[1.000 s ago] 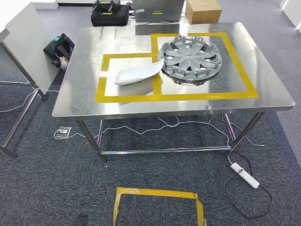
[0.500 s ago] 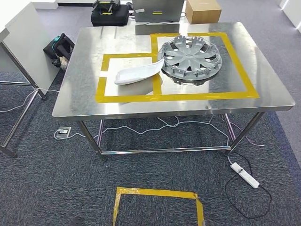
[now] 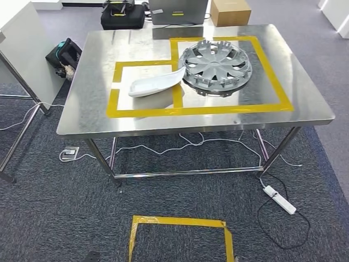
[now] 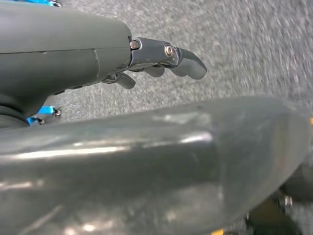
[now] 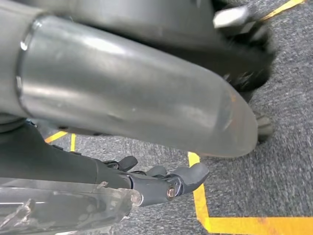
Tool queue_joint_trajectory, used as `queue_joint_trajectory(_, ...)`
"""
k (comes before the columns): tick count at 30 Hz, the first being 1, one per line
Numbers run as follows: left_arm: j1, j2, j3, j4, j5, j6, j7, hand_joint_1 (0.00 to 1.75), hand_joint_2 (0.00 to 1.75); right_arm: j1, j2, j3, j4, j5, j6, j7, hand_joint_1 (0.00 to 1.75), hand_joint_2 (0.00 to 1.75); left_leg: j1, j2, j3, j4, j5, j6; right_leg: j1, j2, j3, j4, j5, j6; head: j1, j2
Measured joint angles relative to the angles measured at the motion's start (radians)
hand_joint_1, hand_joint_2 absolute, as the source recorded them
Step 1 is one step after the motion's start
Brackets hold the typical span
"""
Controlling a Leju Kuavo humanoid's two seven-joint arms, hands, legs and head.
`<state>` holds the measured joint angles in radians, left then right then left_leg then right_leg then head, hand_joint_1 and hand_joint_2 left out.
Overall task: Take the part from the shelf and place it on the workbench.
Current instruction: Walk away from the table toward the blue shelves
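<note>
On the steel workbench (image 3: 94, 117), inside yellow tape outlines, I see a white curved plastic part (image 3: 154, 84) lying beside a silver spoked wheel cover (image 3: 216, 65).
Both wrist views show what the head view lacks: my left hand (image 4: 162, 61) and right hand (image 5: 162, 183) hanging over grey carpet, fingers loosely extended and holding nothing. I judge the risk is walking: a white power strip (image 3: 280, 199) and loose cables under the bench could snag a foot, or a bump could shift the parts.
</note>
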<state>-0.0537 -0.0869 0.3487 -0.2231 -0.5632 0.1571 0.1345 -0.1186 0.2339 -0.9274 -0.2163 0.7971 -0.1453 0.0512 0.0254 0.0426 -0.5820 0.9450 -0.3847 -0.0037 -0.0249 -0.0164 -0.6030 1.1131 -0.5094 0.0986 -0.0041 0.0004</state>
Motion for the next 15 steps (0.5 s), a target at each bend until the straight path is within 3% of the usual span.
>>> queue_joint_trajectory(1,0.000,0.000,0.000,0.000,-0.002,-0.001,0.000,0.00,0.00,-0.002,0.001,0.000,0.000,-0.001,0.001,0.000,0.00,0.00,0.003,0.006,-0.003,0.009,-0.004,-0.010,-0.003,-0.012,0.038,-0.065,0.019,0.003,0.001,0.000)
queue_joint_trajectory(2,0.000,0.001,0.000,0.000,-0.003,-0.002,-0.001,0.00,0.00,-0.005,0.002,0.000,0.000,-0.001,0.001,0.000,0.00,0.00,0.004,0.011,-0.004,0.017,-0.007,-0.020,-0.003,-0.021,0.063,-0.106,0.030,-0.002,0.000,0.000)
queue_joint_trajectory(3,0.000,0.002,0.000,0.001,-0.003,-0.002,-0.001,0.00,0.00,-0.007,0.003,0.000,0.000,-0.002,0.001,0.000,0.00,0.00,0.003,0.016,-0.004,0.022,-0.011,-0.027,-0.002,-0.023,0.068,-0.119,0.030,-0.011,-0.001,0.000)
queue_joint_trajectory(6,0.000,0.000,0.000,0.001,-0.004,-0.002,-0.001,0.00,0.00,-0.007,0.002,0.000,0.000,-0.002,0.002,0.000,0.00,0.00,0.008,0.023,-0.001,0.027,-0.017,-0.043,0.003,-0.001,0.054,-0.105,0.033,-0.049,-0.005,0.000)
queue_joint_trajectory(8,0.000,-0.001,0.000,0.001,-0.004,-0.002,-0.002,0.00,0.00,-0.005,0.002,0.000,0.000,-0.003,0.002,0.000,0.00,0.00,0.010,0.001,-0.022,0.084,-0.067,-0.050,0.002,0.013,0.052,-0.104,0.042,-0.066,-0.006,0.000)
queue_joint_trajectory(10,0.001,-0.002,0.000,0.002,-0.004,-0.002,-0.002,0.00,0.00,-0.005,0.003,0.000,0.000,-0.003,0.002,0.000,0.00,0.00,0.006,-0.026,-0.076,0.219,-0.150,-0.048,0.004,0.029,0.045,-0.104,0.051,-0.077,-0.009,0.000)
queue_joint_trajectory(11,0.002,-0.002,0.000,0.002,-0.005,-0.002,-0.002,0.00,0.00,-0.005,0.003,0.000,0.000,-0.003,0.002,0.000,0.00,0.00,0.004,-0.032,-0.103,0.286,-0.180,-0.045,0.006,0.038,0.041,-0.104,0.053,-0.079,-0.010,0.000)
queue_joint_trajectory(12,0.002,-0.002,0.000,0.002,-0.007,-0.003,-0.002,0.00,0.00,-0.004,0.003,0.000,0.000,-0.005,0.002,0.000,0.00,0.00,0.002,-0.034,-0.117,0.325,-0.191,-0.041,0.008,0.048,0.037,-0.104,0.056,-0.080,-0.010,0.000)
queue_joint_trajectory(13,0.002,-0.002,0.000,0.002,-0.013,-0.005,0.000,0.00,0.00,-0.003,0.003,0.000,0.000,-0.008,0.002,0.000,0.00,0.00,0.000,-0.036,-0.114,0.326,-0.183,-0.035,0.009,0.060,0.034,-0.104,0.058,-0.079,-0.010,0.000)
queue_joint_trajectory(15,0.002,-0.002,-0.001,0.002,-0.032,-0.011,0.008,0.00,0.00,-0.004,0.003,0.000,0.000,-0.016,0.002,0.000,0.00,0.00,-0.003,-0.052,-0.055,0.222,-0.124,-0.023,0.010,0.084,0.032,-0.104,0.061,-0.075,-0.010,0.000)
